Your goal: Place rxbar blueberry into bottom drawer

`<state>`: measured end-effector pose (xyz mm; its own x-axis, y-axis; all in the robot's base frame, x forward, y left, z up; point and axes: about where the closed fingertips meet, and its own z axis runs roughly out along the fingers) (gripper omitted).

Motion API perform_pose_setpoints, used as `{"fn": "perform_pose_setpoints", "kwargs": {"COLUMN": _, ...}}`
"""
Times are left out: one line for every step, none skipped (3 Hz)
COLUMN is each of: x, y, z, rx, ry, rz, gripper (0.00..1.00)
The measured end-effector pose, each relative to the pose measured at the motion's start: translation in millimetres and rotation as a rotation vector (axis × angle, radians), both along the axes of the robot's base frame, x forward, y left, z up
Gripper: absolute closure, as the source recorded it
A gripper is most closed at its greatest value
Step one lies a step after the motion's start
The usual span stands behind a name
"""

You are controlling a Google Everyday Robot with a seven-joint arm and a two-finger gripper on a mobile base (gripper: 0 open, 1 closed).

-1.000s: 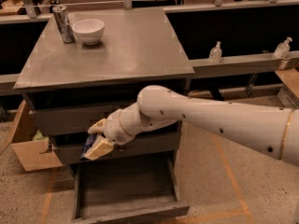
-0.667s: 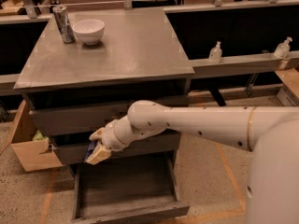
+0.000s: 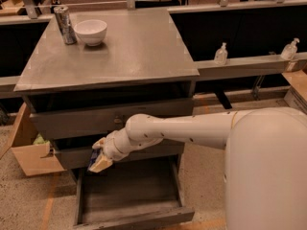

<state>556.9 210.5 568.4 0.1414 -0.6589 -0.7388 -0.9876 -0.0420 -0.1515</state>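
My gripper hangs in front of the middle drawer, just above the back left corner of the open bottom drawer. Its tan fingers are shut on the rxbar blueberry, of which only a small dark blue edge shows at the left of the fingers. The bottom drawer is pulled out, and its grey inside shows nothing in it. My white arm reaches in from the right across the cabinet front.
A silver can and a white bowl stand at the back left of the grey cabinet top. An open cardboard box sits on the floor at the left. Two sanitizer bottles stand on a ledge at the right.
My gripper with the bar has shifted slightly left and lower, staying over the drawer's back left. My arm now fills more of the right side of the view.
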Motion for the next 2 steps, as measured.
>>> {"fn": "perform_pose_setpoints", "kwargs": {"x": -4.9, "y": 5.5, "z": -13.6, "rx": -0.021, "ry": -0.001, "rz": 0.001, "gripper": 1.00}}
{"fn": "perform_pose_setpoints", "kwargs": {"x": -28.4, "y": 3.2, "z": -62.1, "rx": -0.027, "ry": -0.008, "rz": 0.000, "gripper": 1.00}}
